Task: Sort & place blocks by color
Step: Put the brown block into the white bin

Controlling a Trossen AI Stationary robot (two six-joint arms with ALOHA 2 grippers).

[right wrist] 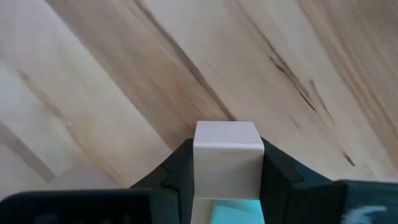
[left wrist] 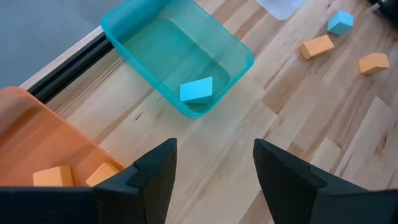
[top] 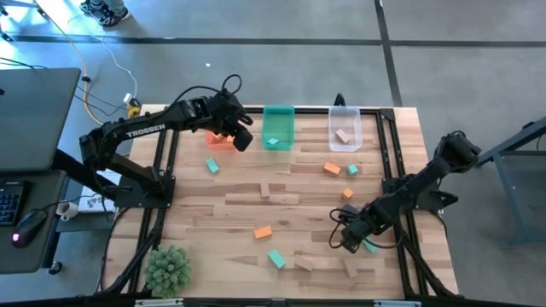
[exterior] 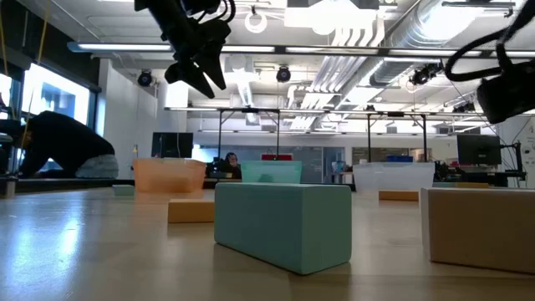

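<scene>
The blocks point(top: 263, 231) lie scattered over the wooden counter point(top: 222, 213), in orange, teal and plain tan, and a few already sit in the three bins along the counter's far edge. The green bin point(top: 278, 128), the middle one, serves as the landmark: it holds one teal block point(left wrist: 196, 89); the orange bin point(left wrist: 37, 143) just beside it on the left arm's side holds two orange blocks point(left wrist: 53, 176), and the clear bin point(top: 345, 128) on its other side holds a tan block point(top: 343, 136). Near the clear bin, two orange blocks and a teal one rest on the counter. Well away from the green bin, toward the near right part of the counter, the right tool point(top: 348, 241) is down at the surface, pinching a pale tan block point(right wrist: 225, 155) between its fingers, with a teal block point(right wrist: 231, 210) showing just beneath. The left tool point(left wrist: 214, 171) hangs above the counter at the gap between the orange and green bins, its fingers spread and holding nothing. A small green plant point(top: 167, 269) stands at the near left corner, far from the green bin.
</scene>
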